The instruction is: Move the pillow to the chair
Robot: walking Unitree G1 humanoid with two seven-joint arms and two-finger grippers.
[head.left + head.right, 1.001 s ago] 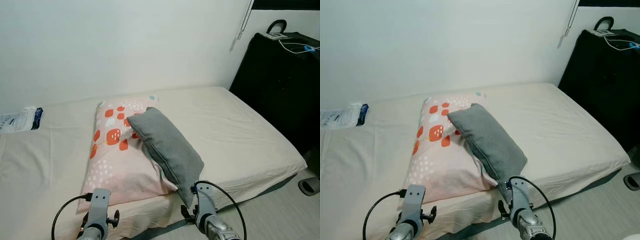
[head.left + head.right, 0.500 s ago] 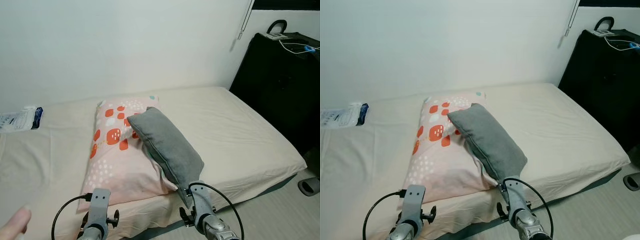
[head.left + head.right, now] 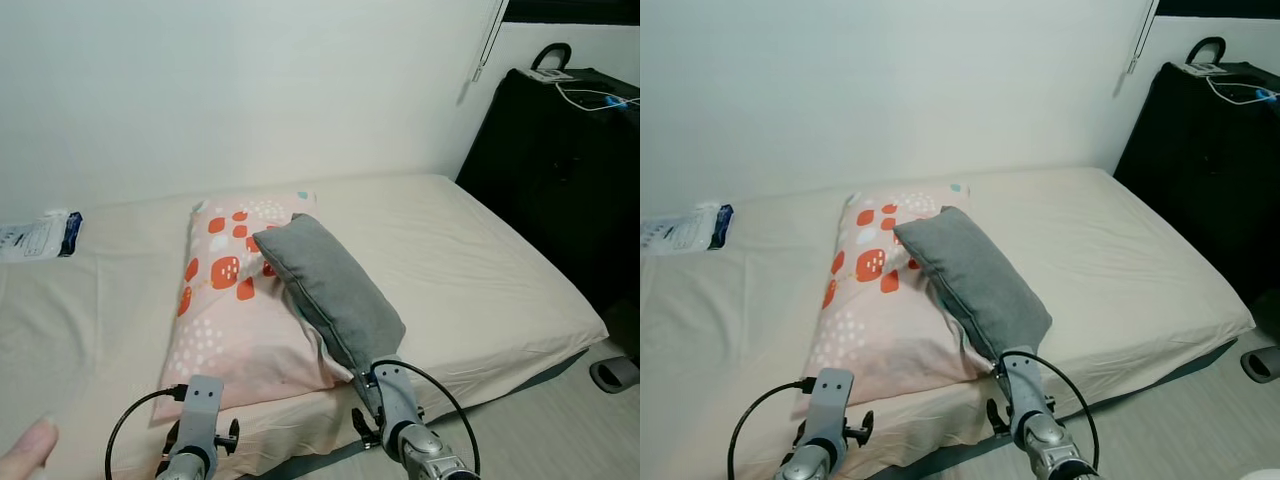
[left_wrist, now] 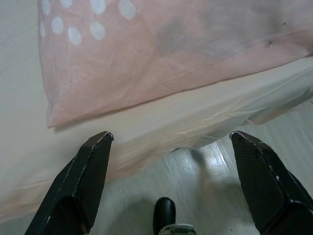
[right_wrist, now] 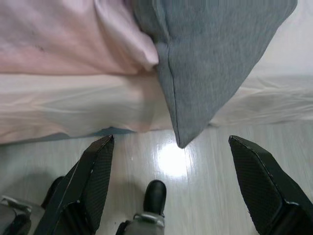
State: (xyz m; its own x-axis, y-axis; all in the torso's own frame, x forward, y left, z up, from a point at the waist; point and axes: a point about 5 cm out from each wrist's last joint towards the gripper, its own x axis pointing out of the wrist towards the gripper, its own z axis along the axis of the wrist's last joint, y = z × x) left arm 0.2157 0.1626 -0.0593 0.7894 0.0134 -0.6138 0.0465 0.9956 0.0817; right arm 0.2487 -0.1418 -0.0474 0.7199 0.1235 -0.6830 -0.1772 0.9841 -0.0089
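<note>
Grey pillow [image 3: 330, 295] atop pink pillow [image 3: 235, 310]

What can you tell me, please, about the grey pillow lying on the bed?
The grey pillow is a plain oblong cushion of woven-looking fabric with a stitched seam along its edge. It lies slantwise across the bed, one end propped on the pink patterned pillow, the other corner hanging over the mattress edge above the floor. The open right gripper hovers just below that corner, apart from it.
</note>
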